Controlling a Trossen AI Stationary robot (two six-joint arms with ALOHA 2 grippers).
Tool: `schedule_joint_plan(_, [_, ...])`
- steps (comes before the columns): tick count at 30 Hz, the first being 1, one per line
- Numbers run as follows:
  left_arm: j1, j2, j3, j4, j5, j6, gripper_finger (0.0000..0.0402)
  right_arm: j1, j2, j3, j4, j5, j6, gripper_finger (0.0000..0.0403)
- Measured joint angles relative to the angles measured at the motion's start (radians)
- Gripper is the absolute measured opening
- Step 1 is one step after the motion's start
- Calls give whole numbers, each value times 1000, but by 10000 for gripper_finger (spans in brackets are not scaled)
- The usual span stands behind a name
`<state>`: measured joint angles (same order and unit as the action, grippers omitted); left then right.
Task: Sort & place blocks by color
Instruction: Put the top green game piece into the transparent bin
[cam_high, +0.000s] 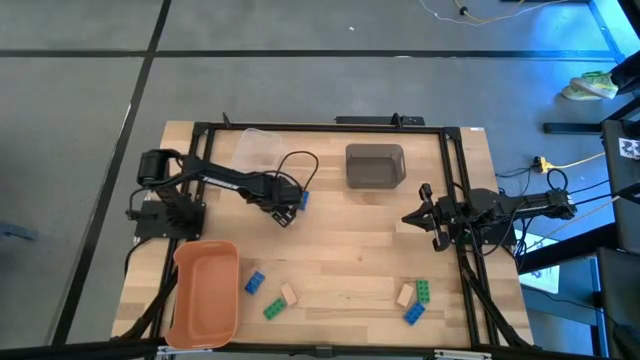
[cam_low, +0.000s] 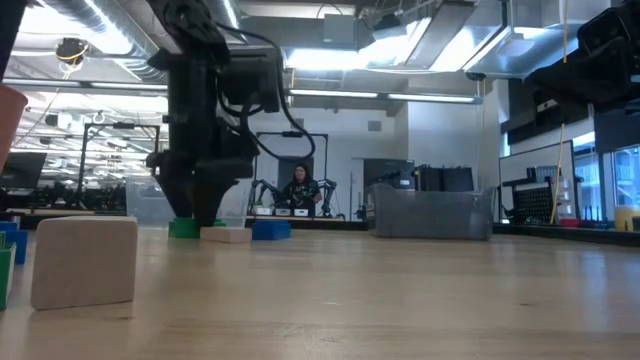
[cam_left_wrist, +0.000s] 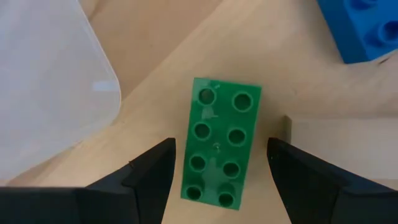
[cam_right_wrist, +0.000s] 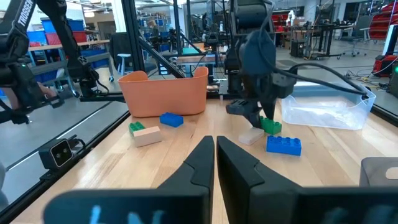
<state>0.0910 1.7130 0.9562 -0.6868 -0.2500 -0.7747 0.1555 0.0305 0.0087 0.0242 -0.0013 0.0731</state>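
My left gripper (cam_left_wrist: 221, 148) is open and points down over a green brick (cam_left_wrist: 219, 118), one finger on each long side with a gap on both. The brick lies flat on the table, studs up. Close by it lie a blue brick (cam_left_wrist: 364, 28) and a pale tan brick (cam_left_wrist: 339, 134). In the high view this gripper (cam_high: 285, 207) is mid-table, next to the clear bin (cam_high: 255, 150). My right gripper (cam_right_wrist: 215, 148) is shut and waits near the right edge (cam_high: 412, 216). More bricks lie near the front: blue (cam_high: 255, 283), green (cam_high: 273, 310), tan (cam_high: 289, 294), tan (cam_high: 405, 295), green (cam_high: 424, 291), blue (cam_high: 414, 314).
An orange bin (cam_high: 205, 290) stands at the near left corner and a grey bin (cam_high: 375, 165) toward the far edge. A black frame (cam_high: 455, 180) runs around the table. Bare wood lies between the two front groups of bricks. A person (cam_low: 300, 188) sits far behind the table.
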Motion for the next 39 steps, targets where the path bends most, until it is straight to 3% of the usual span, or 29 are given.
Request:
schedule_joint_plan(10, [1,3,0,-44,104,89,225,0,0,0,0,0,0,22])
schedule_joint_plan(20, [1,0,1,-65,124,139,125,0,0,0,0,0,0,22])
schedule_joint_plan(27, [-7,-139,24,-124,177,206,125,0,0,0,0,0,0,22])
schedule_joint_plan(33, [-32,-391,63,-40,85,260,125,0,0,0,-2,0,0,22])
schedule_joint_plan(39, [-30,-608,62,185,-154,318,125,0,1,0,-1,0,0,22])
